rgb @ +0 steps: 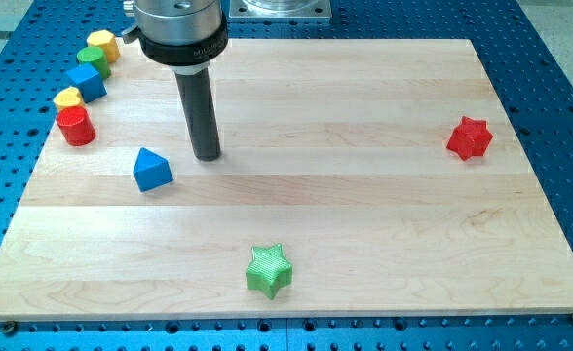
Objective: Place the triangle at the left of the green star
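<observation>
So in the camera view, our rod came straight down from the view's top and my tip (207, 155) sat on the wooden counter (364, 214), just to the view's right of the blue triangle (152, 170) and a touch higher up, close to it but with a sliver of bare wood between them, so not touching as far as we could tell. There was no gripper on this rig at all, just the dark rod under its round mount, so nothing to call open or closed. The blue triangle was in the view's left half, about mid-height. The green star (268, 270) was down near the view's bottom edge, roughly centre, well apart from the triangle and off to its lower right. Way over on the view's right we had a red star (470, 137) sitting alone near the edge. Up in the view's top left corner there was a little curved row of blocks hugging the counter's edge: a yellow block (102, 45) at the top, a green block (91, 58) right below it, then a blue cube (88, 82), another small yellow block (68, 97), and a red cylinder (75, 127) at the bottom of the row. Those looked packed tight, each one touching or nearly touching its neighbour.
</observation>
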